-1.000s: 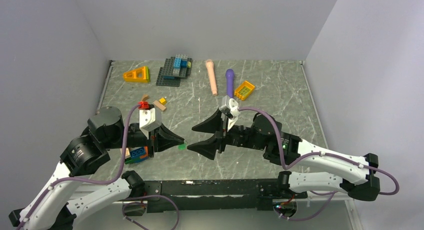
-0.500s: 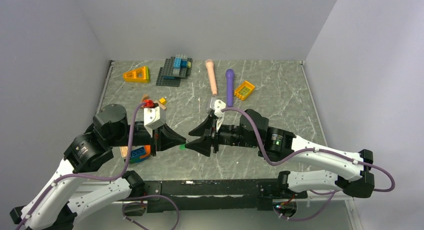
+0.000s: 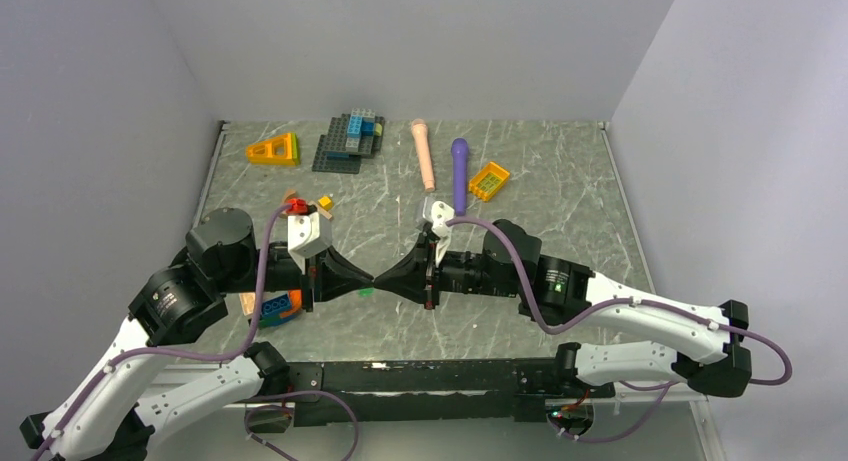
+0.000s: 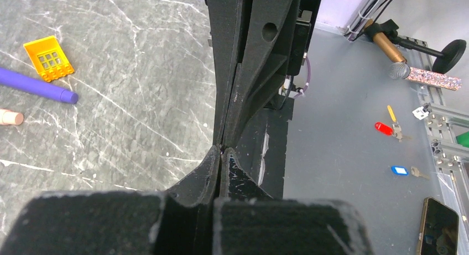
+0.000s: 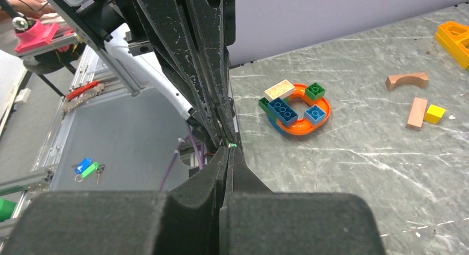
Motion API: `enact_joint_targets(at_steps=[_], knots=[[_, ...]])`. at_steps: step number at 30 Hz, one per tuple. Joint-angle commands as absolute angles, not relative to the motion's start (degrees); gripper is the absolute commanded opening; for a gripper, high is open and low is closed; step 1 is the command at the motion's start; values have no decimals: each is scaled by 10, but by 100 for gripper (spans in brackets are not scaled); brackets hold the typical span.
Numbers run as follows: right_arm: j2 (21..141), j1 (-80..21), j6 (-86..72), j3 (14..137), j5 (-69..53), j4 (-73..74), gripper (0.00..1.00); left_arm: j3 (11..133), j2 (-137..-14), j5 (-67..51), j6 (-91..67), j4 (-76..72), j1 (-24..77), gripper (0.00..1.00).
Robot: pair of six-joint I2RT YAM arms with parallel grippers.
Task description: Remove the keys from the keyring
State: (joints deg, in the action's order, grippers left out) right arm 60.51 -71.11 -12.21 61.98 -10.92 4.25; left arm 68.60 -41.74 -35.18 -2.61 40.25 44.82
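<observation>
Right gripper [image 3: 384,280]: jaws together, tip to tip against left gripper [image 3: 368,280], whose jaws are likewise together. Green key tag [image 5: 233,146] shows as a sliver at the touching tips. The keyring itself is hidden, so which gripper pinches it cannot be told. Judgement: no key seen freed, separation all to do. No legible writing.

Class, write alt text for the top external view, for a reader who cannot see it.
The left gripper and the right gripper, both shut, meet tip to tip above a grey marbled table. Toy bricks, a pink toy microphone and a purple toy microphone lie at its far end.
</observation>
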Motion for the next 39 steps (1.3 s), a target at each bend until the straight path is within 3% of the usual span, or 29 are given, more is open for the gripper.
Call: enact_joint_targets(at_steps=[1,13,39], knots=[[579,-711,-125,613,-96,-13,0,689,-417,-377,-44,369,448,0],[539,-711,-179,527,-72,-139,0,641,-390,-343,-105,285,448,0],[558,-712,-236,479,-76,-257,0,559,-337,-260,-164,182,447,0]])
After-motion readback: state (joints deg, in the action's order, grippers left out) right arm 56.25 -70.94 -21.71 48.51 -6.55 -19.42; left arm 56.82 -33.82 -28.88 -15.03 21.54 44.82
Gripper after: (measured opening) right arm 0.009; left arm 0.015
